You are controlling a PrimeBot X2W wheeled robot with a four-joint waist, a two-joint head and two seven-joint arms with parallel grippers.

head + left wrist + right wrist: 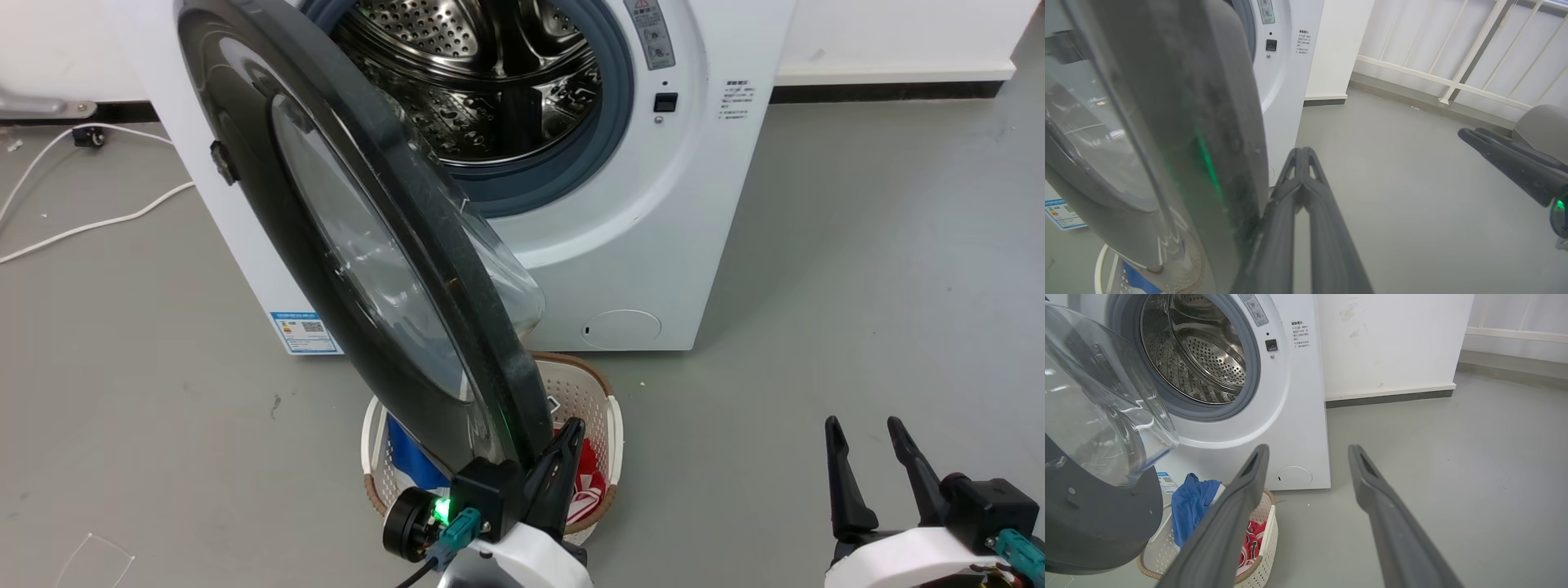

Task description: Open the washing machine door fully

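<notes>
The washing machine door [367, 261] stands roughly half open from the washing machine [653, 245], its rim running from 11 o'clock to 5 o'clock in the head view. The left gripper [574, 429], fingers pinched together on nothing, appears to touch the rim's inner side, with the door at its 9 o'clock. A push that way looks next. The right gripper [864, 425], fingers spread, waits well apart at 3 o'clock.

A smooth grey floor [857, 269] meets a white wall [1392, 343] along a dark skirting strip [1388, 399]. White cables [106, 223] trail near the floor's left edge. White railings [1453, 85] stand farther off.
</notes>
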